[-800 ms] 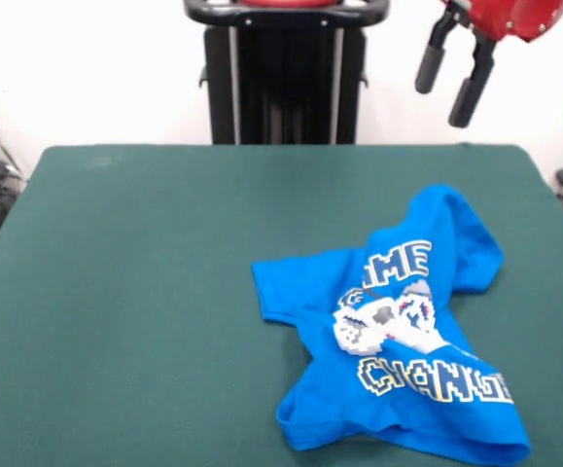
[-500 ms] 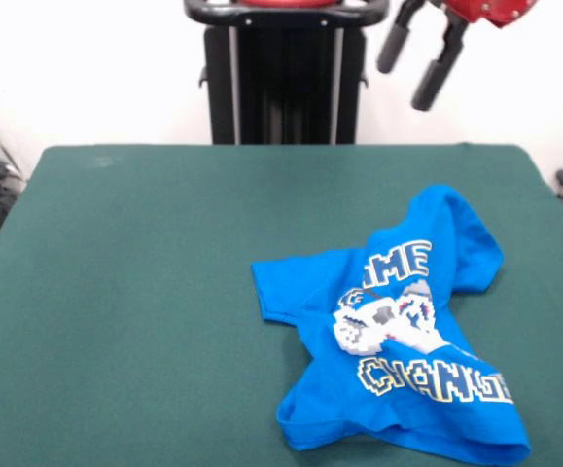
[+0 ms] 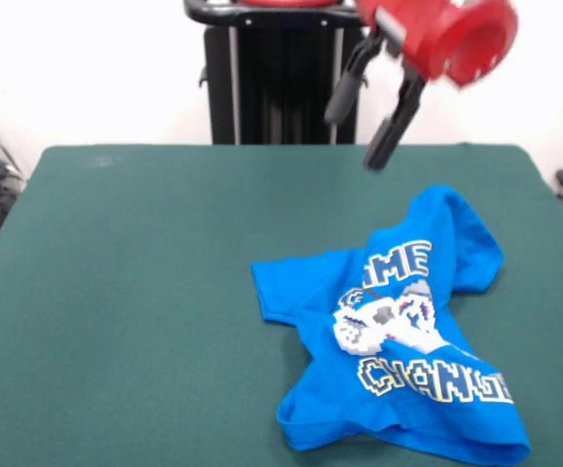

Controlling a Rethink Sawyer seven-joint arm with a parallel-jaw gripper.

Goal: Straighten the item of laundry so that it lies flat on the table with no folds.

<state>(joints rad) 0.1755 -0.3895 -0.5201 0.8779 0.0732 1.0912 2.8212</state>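
The green desk [image 3: 145, 292] carries the blue shirt [image 3: 398, 331] rumpled and folded at its near right part. The arm's end effector [image 3: 357, 134] hangs tilted above the desk's far edge, fingers spread, empty.

- One view only, the front one: it looks across the table [image 3: 145, 292] from its near side, toward a pale wall at the top of the frame.
- Set somewhat above table height and tilted down.
- Close enough that the table's near edge and lower corners fall outside the frame.
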